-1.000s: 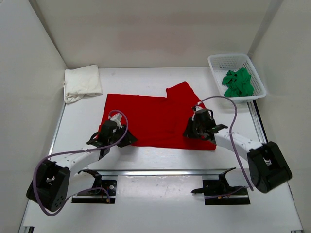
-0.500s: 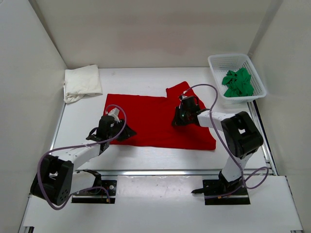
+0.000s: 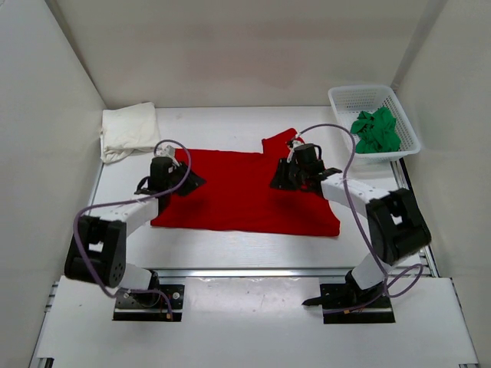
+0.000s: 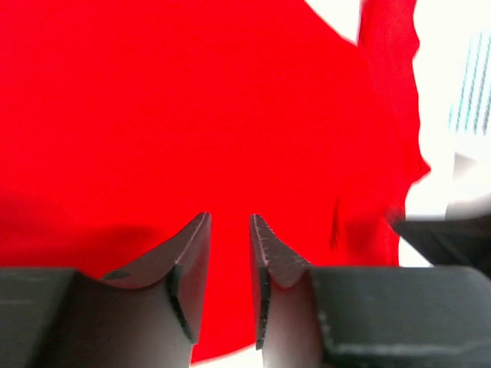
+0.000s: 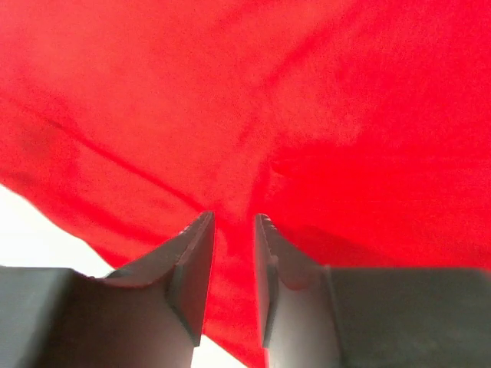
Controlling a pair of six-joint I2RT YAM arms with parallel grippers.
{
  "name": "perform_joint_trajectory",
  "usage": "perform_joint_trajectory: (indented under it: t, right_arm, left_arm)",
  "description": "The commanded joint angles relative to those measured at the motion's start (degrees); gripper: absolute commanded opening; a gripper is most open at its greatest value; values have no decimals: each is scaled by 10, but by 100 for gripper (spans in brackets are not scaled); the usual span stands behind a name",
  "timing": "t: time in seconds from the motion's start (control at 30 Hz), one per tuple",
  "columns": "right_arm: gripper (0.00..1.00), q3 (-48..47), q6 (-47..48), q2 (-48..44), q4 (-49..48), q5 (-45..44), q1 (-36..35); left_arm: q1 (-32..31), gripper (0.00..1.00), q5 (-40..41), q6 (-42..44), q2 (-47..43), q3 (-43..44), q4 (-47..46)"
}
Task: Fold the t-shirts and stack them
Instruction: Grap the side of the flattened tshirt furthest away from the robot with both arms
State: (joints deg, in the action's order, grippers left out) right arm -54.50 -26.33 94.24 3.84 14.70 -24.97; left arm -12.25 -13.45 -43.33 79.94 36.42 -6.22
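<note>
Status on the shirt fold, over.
Left pincer, right pincer open over red t-shirt. It lies spread, not yet a pad. Green t-shirt in basket. Nothing blocking.

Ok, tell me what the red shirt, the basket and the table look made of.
Red t-shirt: soft matte cloth, going by its creases and limp edges. Basket: probably white plastic, a rigid moulded mesh. Table: smooth white hard surface, material unclear.
</note>
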Motion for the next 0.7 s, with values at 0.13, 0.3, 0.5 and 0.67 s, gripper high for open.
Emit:
perform_joint_trajectory:
  t: [0.13, 0.3, 0.5, 0.67]
  right_arm:
    - [5, 83, -9, -110, -73, 40, 26]
    - [3, 142, -16, -144, -101, 61, 42]
    - [6, 193, -18, -172, -129, 85, 54]
    - [6, 203, -14, -170, -125, 100, 57]
  left_arm:
    - [100, 31, 40, 27, 158, 174, 34]
    - [120, 28, 120, 103, 263, 347, 146]
    - [136, 41, 156, 157, 383, 519, 248]
    - [132, 49, 194, 185, 434, 592, 298]
